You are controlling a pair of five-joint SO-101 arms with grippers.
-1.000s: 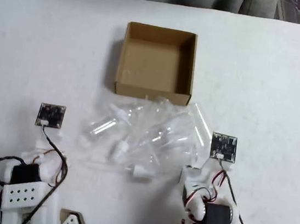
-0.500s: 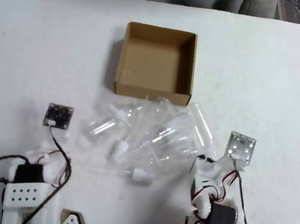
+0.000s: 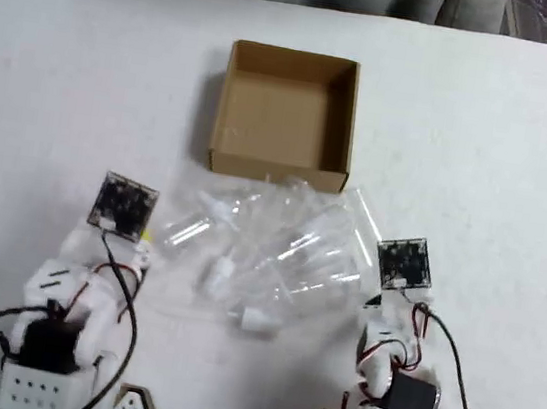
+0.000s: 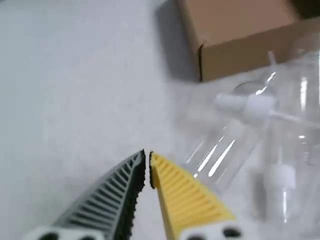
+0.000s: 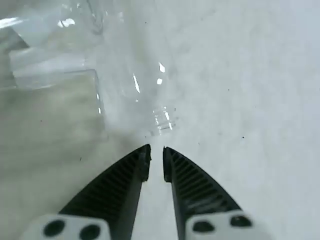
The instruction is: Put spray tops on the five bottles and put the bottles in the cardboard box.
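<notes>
Clear plastic bottles [image 3: 279, 241] lie heaped on the white surface [image 3: 483, 141], just in front of the open cardboard box [image 3: 285, 115].
White spray tops [image 3: 259, 316] lie loose among them. The left gripper [image 4: 147, 167], with one grey and one yellow finger, is closed and empty. The black right gripper [image 5: 156, 162] is parted by a slit and holds nothing.

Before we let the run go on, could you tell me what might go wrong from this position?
The clear bottles lie overlapped in one heap, so closing on one may roll or drag its neighbours.
The heap lies right at the cardboard box, by its front wall, so a push could shift the box.
The left gripper and right gripper sit at opposite sides of that heap and could collide.
</notes>
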